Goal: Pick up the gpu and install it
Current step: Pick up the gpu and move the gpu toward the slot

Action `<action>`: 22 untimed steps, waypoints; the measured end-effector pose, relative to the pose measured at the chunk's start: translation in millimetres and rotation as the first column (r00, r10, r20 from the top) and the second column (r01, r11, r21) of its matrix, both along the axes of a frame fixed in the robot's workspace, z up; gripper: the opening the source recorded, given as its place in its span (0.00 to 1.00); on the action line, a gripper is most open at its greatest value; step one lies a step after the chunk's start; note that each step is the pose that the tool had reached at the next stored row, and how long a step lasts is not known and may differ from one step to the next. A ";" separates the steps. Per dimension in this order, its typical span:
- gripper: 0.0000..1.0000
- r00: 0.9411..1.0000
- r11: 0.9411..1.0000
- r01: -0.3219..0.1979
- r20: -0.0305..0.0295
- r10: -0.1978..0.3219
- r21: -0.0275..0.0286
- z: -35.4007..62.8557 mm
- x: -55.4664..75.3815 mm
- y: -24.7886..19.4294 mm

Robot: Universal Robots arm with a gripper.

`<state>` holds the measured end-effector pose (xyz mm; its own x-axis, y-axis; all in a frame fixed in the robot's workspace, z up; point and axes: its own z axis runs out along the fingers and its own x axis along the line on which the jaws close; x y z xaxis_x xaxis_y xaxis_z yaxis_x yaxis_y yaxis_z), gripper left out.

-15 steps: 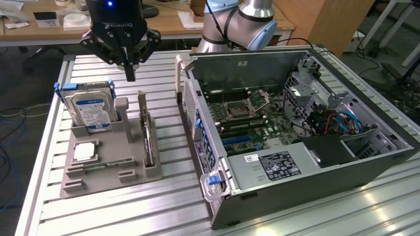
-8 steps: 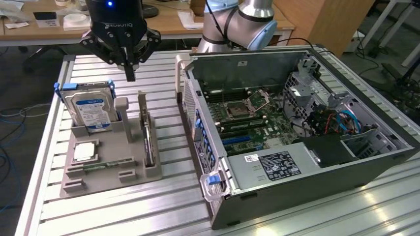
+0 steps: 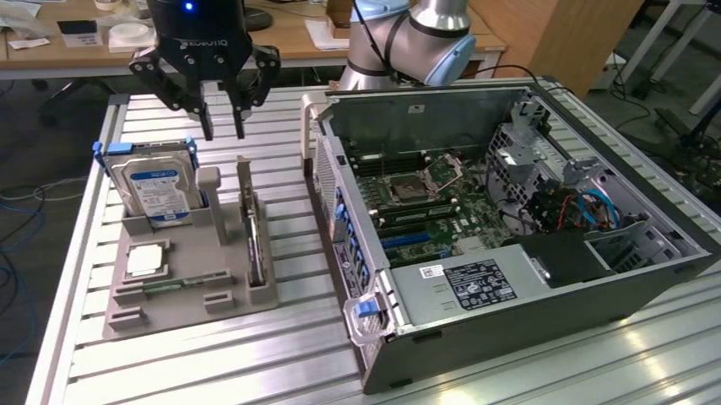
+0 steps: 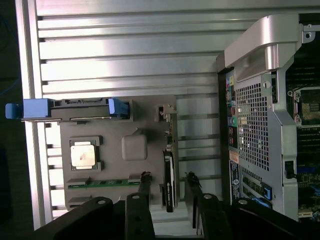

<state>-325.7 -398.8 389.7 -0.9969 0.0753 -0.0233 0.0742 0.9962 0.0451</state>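
The gpu point(image 3: 256, 246) is a thin dark card standing edge-on in a slot of the grey holder point(image 3: 186, 245) on the slatted table. My gripper point(image 3: 223, 131) hangs well above the holder's far end, open, with nothing between its fingers. In the wrist view the gpu point(image 4: 169, 182) lies straight below, in line with the gap of the open gripper point(image 4: 167, 176). To the exterior view's right lies the open computer case point(image 3: 507, 211), its motherboard exposed.
A silver hard drive point(image 3: 158, 190) with blue clips stands upright at the holder's far left. A processor chip point(image 3: 144, 261) and a green memory stick point(image 3: 169, 287) lie in the holder. The case's perforated rear wall point(image 4: 252, 125) is close beside the holder point(image 4: 115, 125).
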 end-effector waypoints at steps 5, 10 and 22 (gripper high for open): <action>0.58 1.000 1.000 -0.001 0.000 0.001 -0.001 -0.3 -0.1 0.5; 0.65 1.000 1.000 -0.027 -0.003 0.027 -0.005 -5.1 0.0 -1.0; 0.65 0.999 0.999 -0.039 -0.012 0.039 -0.007 -23.0 0.0 -8.5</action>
<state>-325.7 -407.4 366.6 -0.9993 0.0364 -0.0115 0.0359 0.9986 0.0375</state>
